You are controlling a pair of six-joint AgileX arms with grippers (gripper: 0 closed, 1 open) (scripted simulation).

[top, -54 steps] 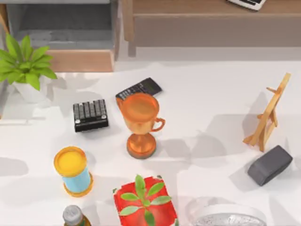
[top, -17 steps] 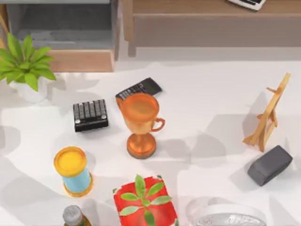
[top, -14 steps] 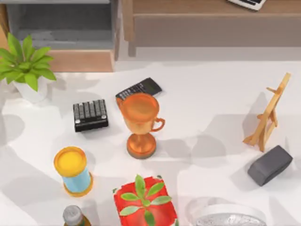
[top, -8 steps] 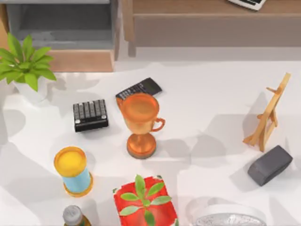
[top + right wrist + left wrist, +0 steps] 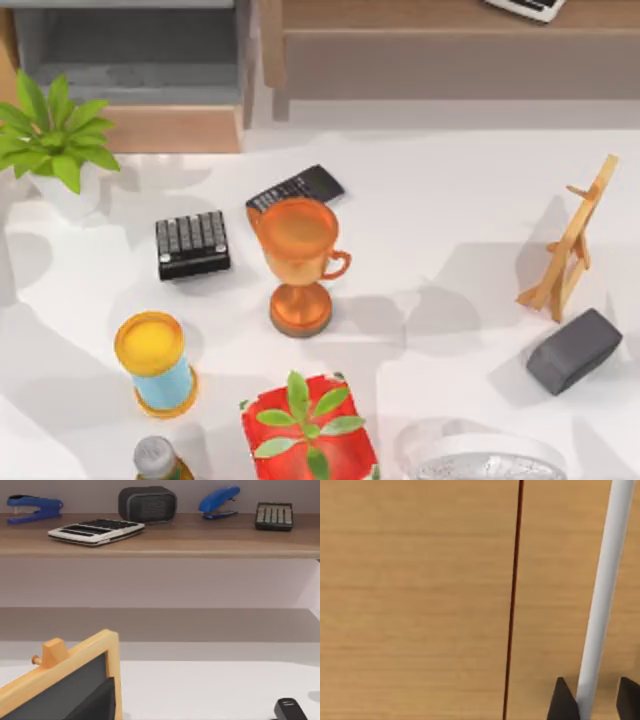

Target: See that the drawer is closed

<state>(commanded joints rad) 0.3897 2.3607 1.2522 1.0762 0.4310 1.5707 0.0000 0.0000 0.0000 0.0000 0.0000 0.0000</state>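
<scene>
Tan drawer [image 5: 150, 90] stands open; left jaws straddle its white handle [image 5: 602, 595], apart.

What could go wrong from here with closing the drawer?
The drawer stands open, and the potted plant sits right beside its front panel: a push may knock it. The left gripper, open, straddles a white bar against wood with slack on one side, so it may slip. The right arm waits near the easel.

The top view looks down at a slant on the white table [image 5: 450, 200]. The left wrist view sits very close against a tan wooden panel [image 5: 415, 600]. The right wrist view faces level toward the brown wooden shelf [image 5: 165, 540], which the top view shares [image 5: 430, 20].
</scene>
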